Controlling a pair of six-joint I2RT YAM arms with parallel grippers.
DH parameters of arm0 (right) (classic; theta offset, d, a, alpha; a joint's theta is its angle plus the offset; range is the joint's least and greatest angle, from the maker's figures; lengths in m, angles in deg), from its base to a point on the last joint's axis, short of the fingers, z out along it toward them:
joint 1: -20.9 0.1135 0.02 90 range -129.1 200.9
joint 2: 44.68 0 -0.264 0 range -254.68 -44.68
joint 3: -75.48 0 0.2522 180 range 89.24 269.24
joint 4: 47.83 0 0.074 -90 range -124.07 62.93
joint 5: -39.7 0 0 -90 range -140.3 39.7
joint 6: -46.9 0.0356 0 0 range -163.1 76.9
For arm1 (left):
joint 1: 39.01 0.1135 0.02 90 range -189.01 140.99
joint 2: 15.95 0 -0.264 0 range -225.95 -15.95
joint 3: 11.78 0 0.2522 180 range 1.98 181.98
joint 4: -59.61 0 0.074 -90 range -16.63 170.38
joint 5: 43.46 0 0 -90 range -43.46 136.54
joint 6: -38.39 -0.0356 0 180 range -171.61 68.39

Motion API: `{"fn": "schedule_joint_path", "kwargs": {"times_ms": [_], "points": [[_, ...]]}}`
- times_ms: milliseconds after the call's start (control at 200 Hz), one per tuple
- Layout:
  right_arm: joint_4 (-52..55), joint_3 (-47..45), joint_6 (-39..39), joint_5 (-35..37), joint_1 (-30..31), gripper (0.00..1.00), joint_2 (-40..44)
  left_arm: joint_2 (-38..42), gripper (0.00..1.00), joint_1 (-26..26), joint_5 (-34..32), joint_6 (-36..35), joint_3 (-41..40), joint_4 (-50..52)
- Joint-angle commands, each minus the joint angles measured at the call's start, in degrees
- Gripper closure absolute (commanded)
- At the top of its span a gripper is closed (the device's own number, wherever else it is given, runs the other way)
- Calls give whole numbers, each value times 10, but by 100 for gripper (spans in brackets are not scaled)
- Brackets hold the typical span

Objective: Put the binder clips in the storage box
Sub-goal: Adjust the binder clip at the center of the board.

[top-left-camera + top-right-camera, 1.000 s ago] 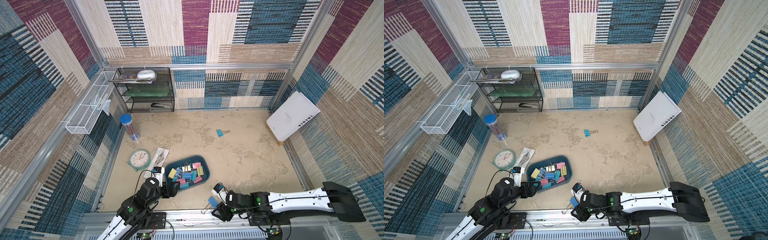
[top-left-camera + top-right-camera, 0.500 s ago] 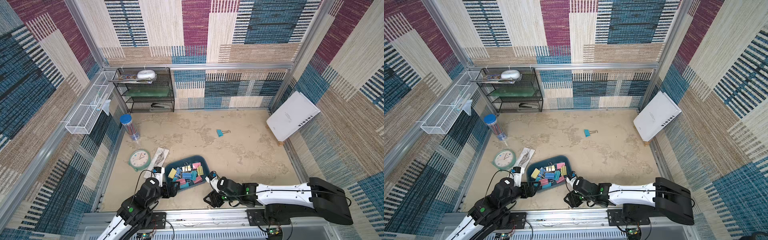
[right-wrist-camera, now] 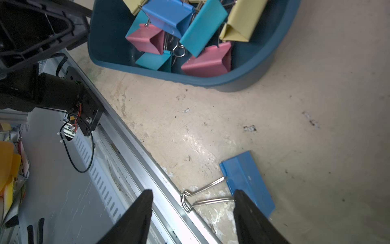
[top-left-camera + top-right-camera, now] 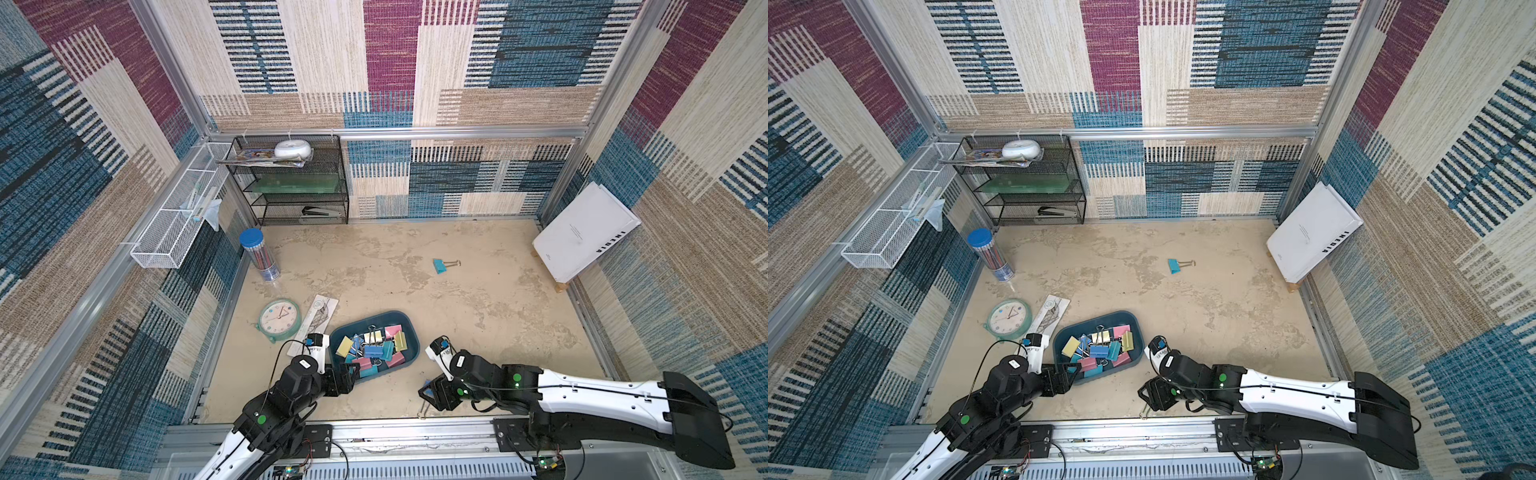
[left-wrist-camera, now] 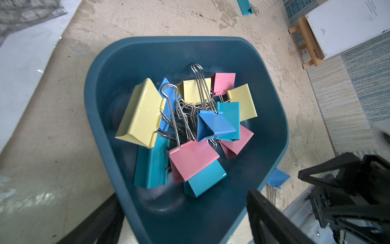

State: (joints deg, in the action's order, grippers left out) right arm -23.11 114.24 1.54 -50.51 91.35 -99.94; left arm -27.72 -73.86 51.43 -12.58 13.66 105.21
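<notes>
My right gripper (image 3: 193, 192), jaws parted, hovers over 1 blue binder clip (image 3: 247, 179) lying loose by the front rail (image 3: 135, 152) and near the storage box (image 5: 190, 42). My left gripper (image 4: 348, 371) flanks that box's corner. Whether it clamps, I cannot tell.

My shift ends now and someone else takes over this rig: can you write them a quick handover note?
Left gripper: jaws wide, on either side of the storage box's near end; whether it is gripping is unclear.
Right gripper: open, holding nothing, poised over the blue clip lying by the front rail.
Done: a pile of clips sits in the box.
Left: the blue clip, then the teal clip lying alone farther out.
</notes>
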Motion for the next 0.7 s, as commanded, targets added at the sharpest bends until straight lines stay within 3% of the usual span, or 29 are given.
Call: {"fn": "schedule_joint_path", "kwargs": {"times_ms": [0, 200, 696], "points": [[53, -9, 91, -5, 1, 36, 22, 1, 8, 0, 2, 0, -1, 2], [58, -19, 132, -30, 1, 36, -6, 0, 8, 0, 3, 0, -2, 0], [61, 107, 77, -16, -7, 29, -228, 7, 8, 0, 3, 1, -1, 5]]}}
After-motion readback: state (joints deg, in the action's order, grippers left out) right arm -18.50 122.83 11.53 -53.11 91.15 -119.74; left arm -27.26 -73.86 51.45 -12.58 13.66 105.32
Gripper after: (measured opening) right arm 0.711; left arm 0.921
